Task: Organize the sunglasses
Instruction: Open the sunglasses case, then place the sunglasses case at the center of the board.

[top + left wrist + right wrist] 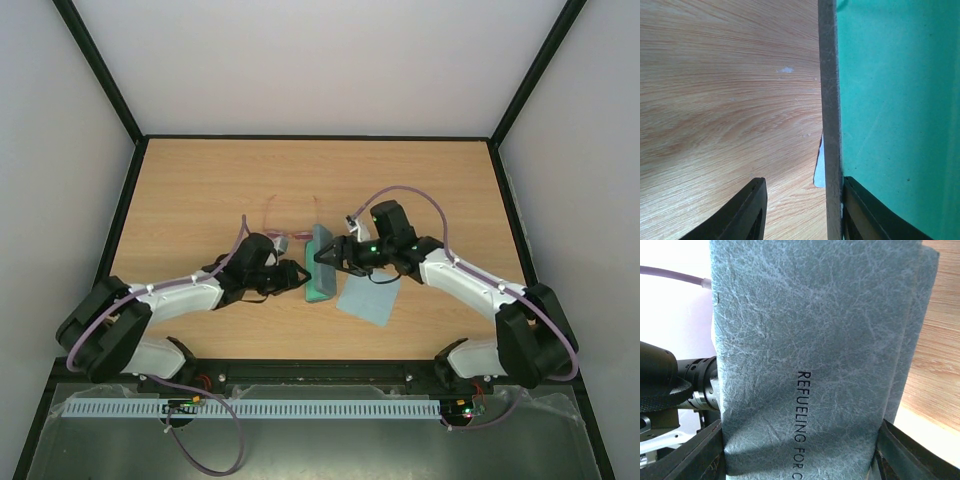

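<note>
Sunglasses (291, 233) with a thin pink frame lie on the wooden table (200, 190), the largest thing in view. They sit just on the far side of the left jaws, outside both grips and close to the far end of the case; whether they touch it cannot be told. The left arm (170, 295) and right arm (470, 285) reach inward until their jaws face each other across the grey-blue case (318, 290), which lies open with its green lining showing. The right gripper (325, 255) stands fairly wide and clamps the case across its width: the textured outer skin, printed with dark lettering, fills the whole space between its fingers and meets both. The left gripper (802, 182) is partly open and straddles one case wall. That wall rests against the finger on the lining side, while the other finger stands clear of it over bare wood. A light-blue cloth (368, 298) lies flat just on the near side of the right jaws, beside the case.
</note>
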